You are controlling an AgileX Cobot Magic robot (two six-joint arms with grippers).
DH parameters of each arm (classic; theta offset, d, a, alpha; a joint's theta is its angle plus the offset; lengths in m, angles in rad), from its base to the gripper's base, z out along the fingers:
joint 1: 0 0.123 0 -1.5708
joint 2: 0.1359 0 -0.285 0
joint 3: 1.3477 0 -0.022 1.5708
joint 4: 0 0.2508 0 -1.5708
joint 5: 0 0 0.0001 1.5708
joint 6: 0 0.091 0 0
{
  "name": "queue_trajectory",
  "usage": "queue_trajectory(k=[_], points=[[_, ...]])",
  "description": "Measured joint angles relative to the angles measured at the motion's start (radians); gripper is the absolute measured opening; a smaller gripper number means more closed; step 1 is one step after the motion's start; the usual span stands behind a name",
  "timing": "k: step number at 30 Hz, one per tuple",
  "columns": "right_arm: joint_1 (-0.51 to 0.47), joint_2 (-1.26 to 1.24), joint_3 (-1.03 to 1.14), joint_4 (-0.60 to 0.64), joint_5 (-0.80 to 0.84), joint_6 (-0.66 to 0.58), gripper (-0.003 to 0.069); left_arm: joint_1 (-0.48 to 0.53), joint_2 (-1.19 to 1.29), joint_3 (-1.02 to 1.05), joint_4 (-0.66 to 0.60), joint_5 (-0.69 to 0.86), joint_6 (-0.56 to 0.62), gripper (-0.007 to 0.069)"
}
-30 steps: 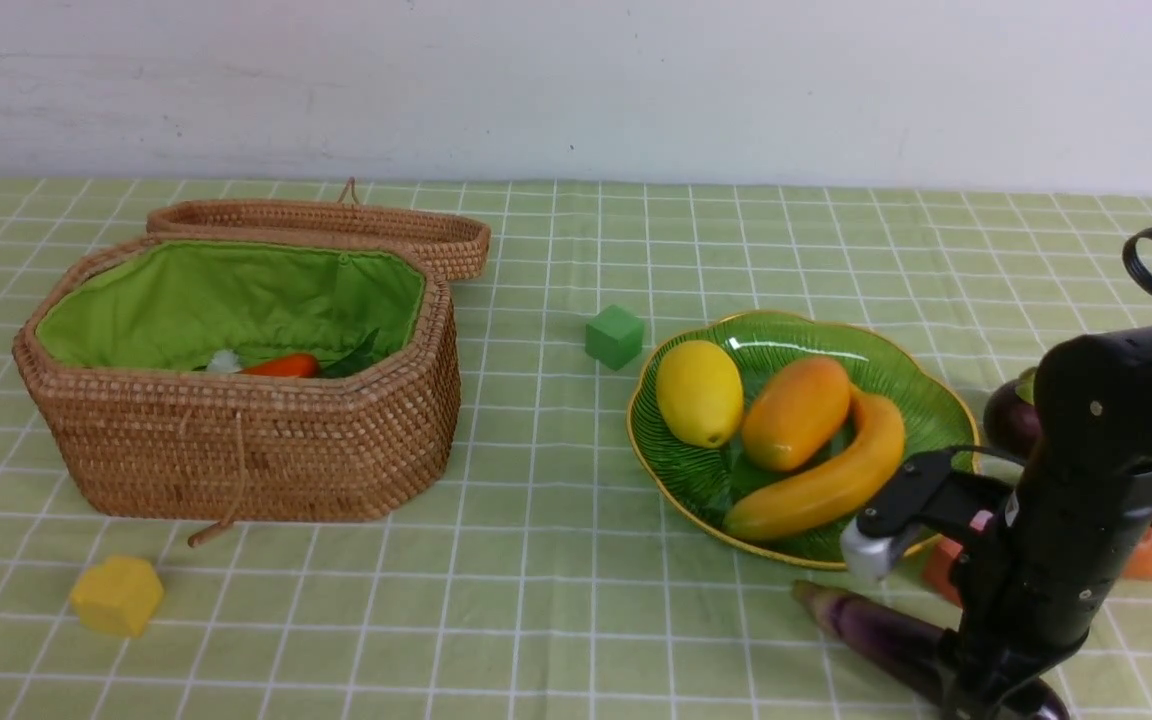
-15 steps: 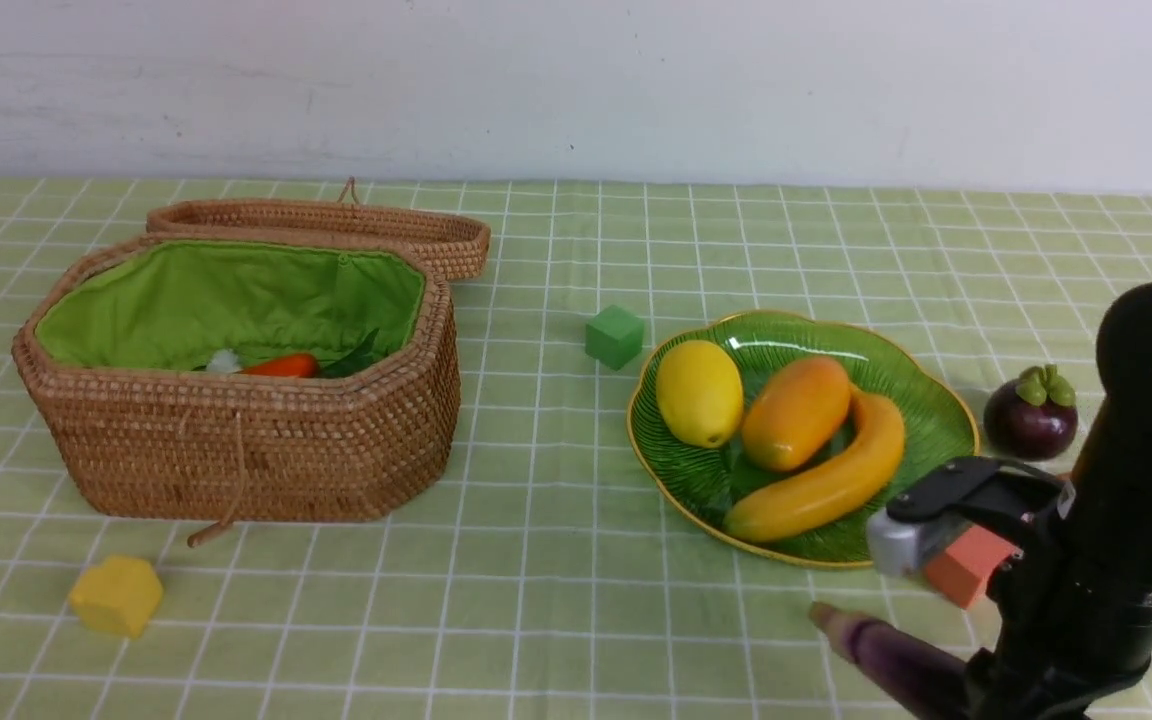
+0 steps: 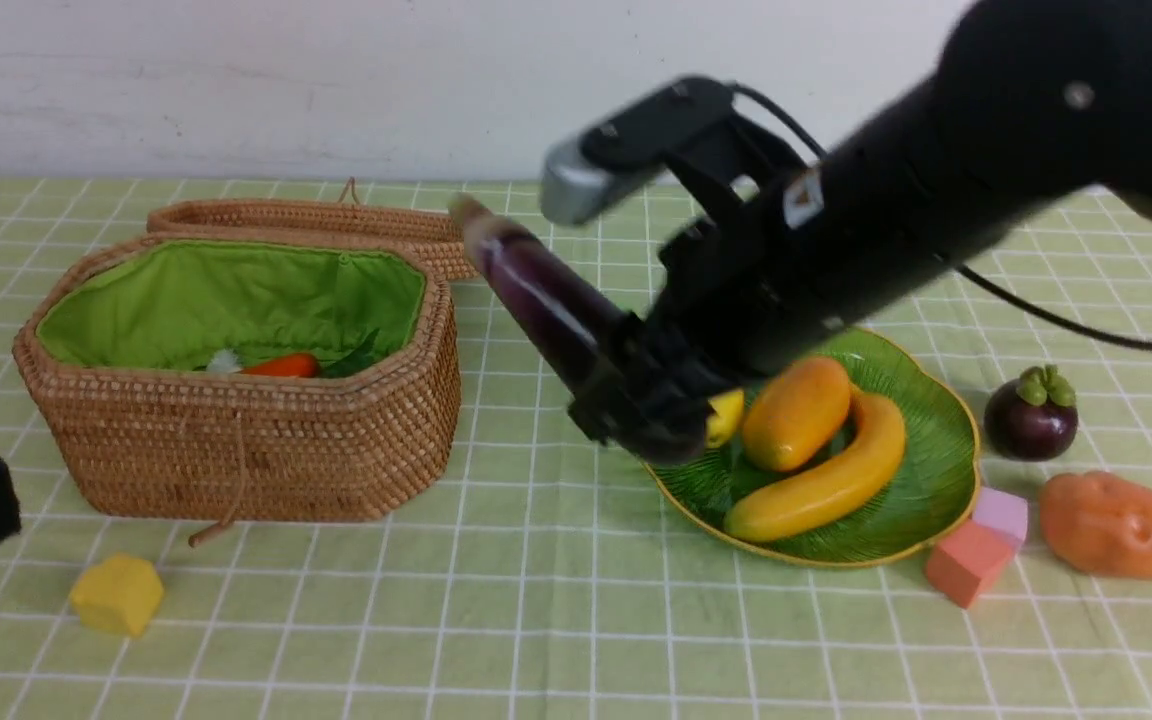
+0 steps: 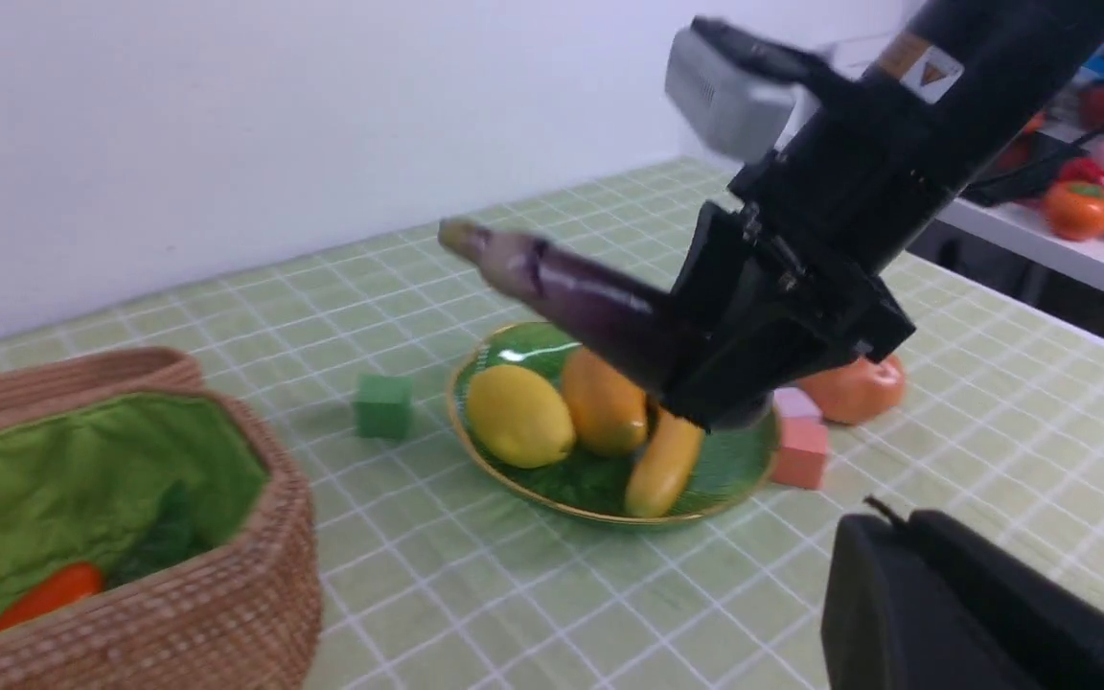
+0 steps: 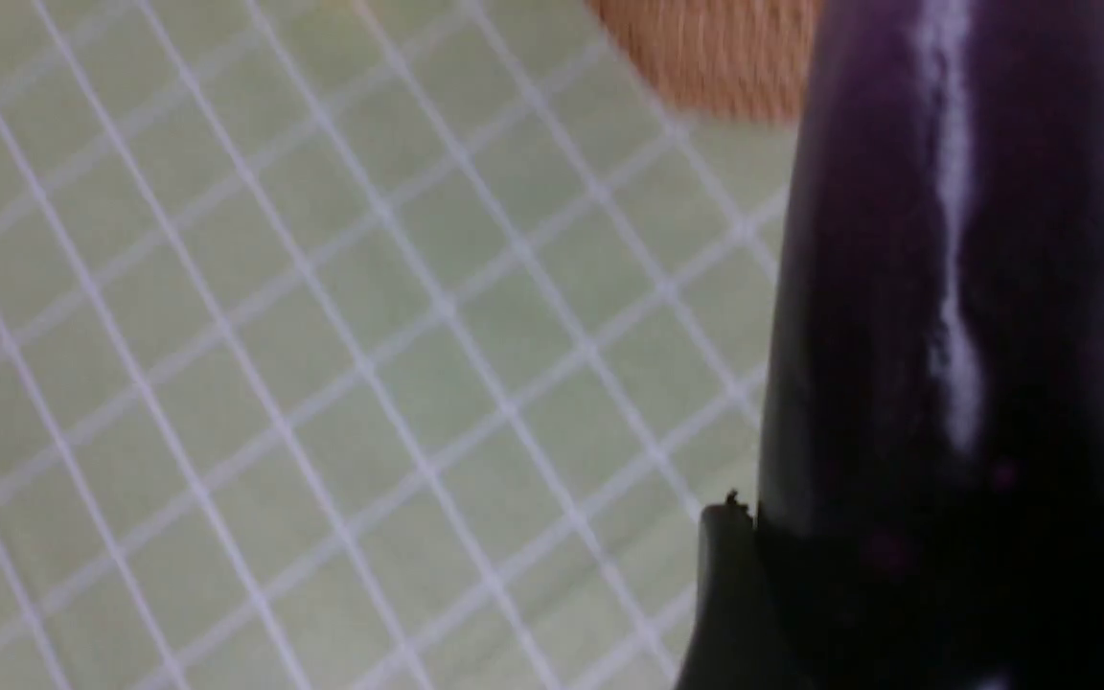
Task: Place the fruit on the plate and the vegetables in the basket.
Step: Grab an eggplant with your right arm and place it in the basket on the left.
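Observation:
My right gripper is shut on the thick end of the long dark purple eggplant, holding it in the air between the basket and the plate. The eggplant's tip points up toward the basket; it fills the right side of the right wrist view. On the plate lie a lemon, a mango and a banana. The mangosteen and the potato sit on the cloth right of the plate. A carrot lies inside the basket. My left gripper is shut and empty, low at the left edge.
The basket's lid lies open behind it. A yellow block sits in front of the basket, a green block between basket and plate, and coral and pink blocks by the plate's front right rim.
My right arm has lifted the eggplant off the front right of the table and swung it up and left toward the basket. The left gripper has come into the front view's left edge.

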Motion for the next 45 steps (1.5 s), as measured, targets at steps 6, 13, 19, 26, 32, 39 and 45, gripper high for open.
queue_trajectory(k=[6,13,19,26,32,39,45], points=[[0.02,0.255,-0.368,0.02,0.01,-0.034,0.0414,0.0,0.0,0.0,0.348,0.02,-0.355,0.0001],[0.026,0.499,-0.699,0.045,0.007,-0.065,0.0414,0.0,0.0,0.0,0.655,0.065,-0.657,0.0004],[0.033,0.677,-0.867,0.081,-0.073,-0.116,0.0414,0.0,0.0,0.0,0.772,0.104,-0.777,0.0005],[0.057,0.771,-0.878,0.086,-0.191,-0.147,0.0414,0.0,0.0,0.0,0.798,0.114,-0.794,0.0006],[0.057,0.787,-0.881,0.078,-0.264,-0.147,0.0471,0.0,0.0,0.0,0.798,0.114,-0.794,0.0006],[0.057,0.782,-0.885,0.078,-0.196,-0.147,0.0673,0.0,0.0,0.0,0.797,0.114,-0.796,0.0006],[0.057,0.685,-0.885,0.05,0.038,-0.094,0.0559,0.0,0.0,0.0,0.793,0.096,-0.796,0.0006]])
